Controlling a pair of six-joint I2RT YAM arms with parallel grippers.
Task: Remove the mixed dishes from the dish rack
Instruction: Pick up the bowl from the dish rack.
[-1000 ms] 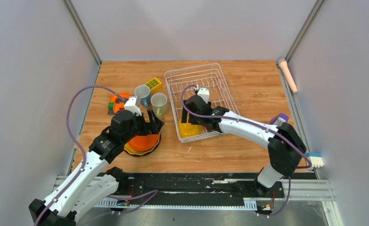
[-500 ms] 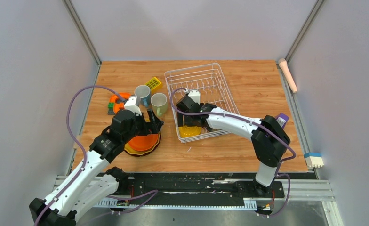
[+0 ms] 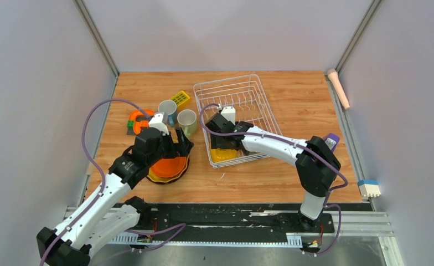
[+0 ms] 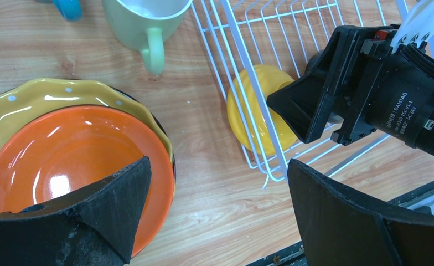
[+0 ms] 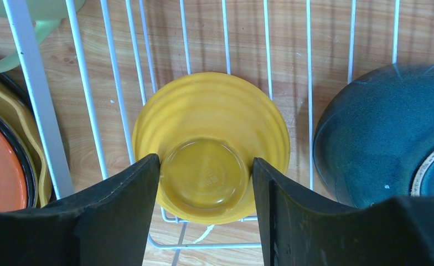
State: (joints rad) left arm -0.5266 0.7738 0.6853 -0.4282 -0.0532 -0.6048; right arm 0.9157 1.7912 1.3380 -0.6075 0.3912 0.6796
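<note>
The white wire dish rack (image 3: 257, 88) stands at mid table. An upside-down yellow bowl (image 3: 223, 154) lies in its near corner. My right gripper (image 3: 219, 144) is closed on its foot ring; in the right wrist view its fingers (image 5: 112, 216) flank the foot ring of the bowl (image 5: 209, 127). A dark bowl (image 5: 381, 133) lies beside it in the rack (image 5: 37, 105). My left gripper (image 3: 179, 143) is open and empty above the stacked orange plate (image 4: 65, 160) and yellow plate (image 4: 65, 91). The pale green mug (image 3: 186, 121) and blue mug (image 3: 166, 111) stand left of the rack.
A yellow studded brick (image 3: 180, 99) sits behind the mugs and an orange round gadget (image 3: 139, 120) left of them. A pink stick (image 3: 338, 86) lies at the right edge, and a blue-white block (image 3: 369, 187) off the table's right. In the left wrist view my right arm (image 4: 381, 88) reaches over the rack.
My right gripper moved down inside the rack onto the yellow bowl and its elbow swung inward. My left gripper stayed over the plates.
</note>
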